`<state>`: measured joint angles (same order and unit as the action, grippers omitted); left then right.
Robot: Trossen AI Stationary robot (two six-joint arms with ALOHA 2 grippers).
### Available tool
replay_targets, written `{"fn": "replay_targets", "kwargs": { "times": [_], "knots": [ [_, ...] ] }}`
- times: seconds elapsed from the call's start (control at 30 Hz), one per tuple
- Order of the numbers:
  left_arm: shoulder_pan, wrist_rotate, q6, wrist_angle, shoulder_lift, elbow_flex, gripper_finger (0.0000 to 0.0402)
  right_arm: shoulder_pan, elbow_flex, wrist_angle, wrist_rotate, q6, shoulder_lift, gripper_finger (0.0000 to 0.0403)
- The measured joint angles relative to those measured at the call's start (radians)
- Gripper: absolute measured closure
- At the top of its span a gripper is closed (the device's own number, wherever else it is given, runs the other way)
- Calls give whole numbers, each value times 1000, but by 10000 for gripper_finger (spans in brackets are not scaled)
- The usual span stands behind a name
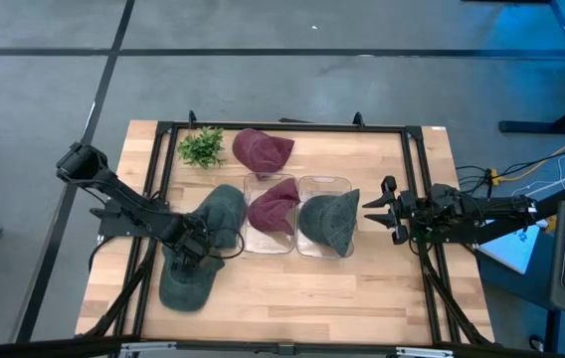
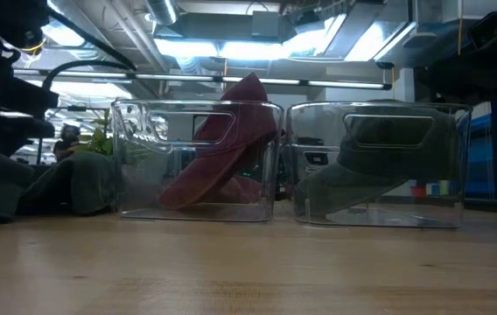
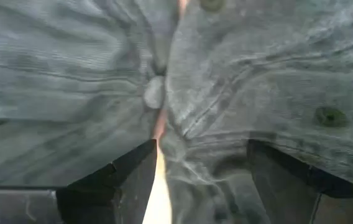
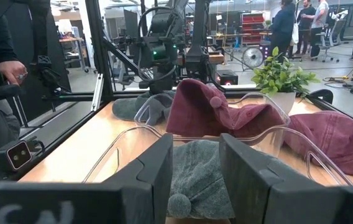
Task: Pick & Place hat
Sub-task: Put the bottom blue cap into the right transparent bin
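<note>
A grey-green cap lies flat on the wooden table left of two clear bins. My left gripper is down on its crown, open, with a ridge of cloth between the fingers. The left bin holds a maroon hat that leans against its wall. The right bin holds a grey hat. A second maroon hat lies on the table behind the bins. My right gripper hovers open, just right of the right bin. My left gripper comes at the cap from above, pointing down, on the crown near its top button. The open fingers stand on either side of a raised fold of cloth and touch it. The cap lies on the table.
A small green plant stands at the table's far left. A black frame runs around the work area. People stand in the room beyond the table. Bare wood lies along the near edge.
</note>
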<state>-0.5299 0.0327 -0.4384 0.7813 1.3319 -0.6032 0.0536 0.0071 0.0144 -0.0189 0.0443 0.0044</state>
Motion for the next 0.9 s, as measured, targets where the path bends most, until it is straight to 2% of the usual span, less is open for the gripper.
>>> {"fn": "replay_targets", "kwargs": {
  "times": [0.17, 0.3, 0.73, 0.9],
  "knots": [
    [-6, 12, -12, -31, 0, 18, 173, 0, 0, 0, 0, 0, 0, 272],
    [-6, 14, 28, -69, -1, 27, 202, 0, 0, 0, 0, 0, 0, 272],
    [-6, -19, 83, -107, -7, 29, 360, 0, 0, 0, 0, 0, 0, 272],
    [-6, -65, 86, -153, -54, 30, 369, 0, 0, 0, 0, 0, 0, 272]
  ]
}}
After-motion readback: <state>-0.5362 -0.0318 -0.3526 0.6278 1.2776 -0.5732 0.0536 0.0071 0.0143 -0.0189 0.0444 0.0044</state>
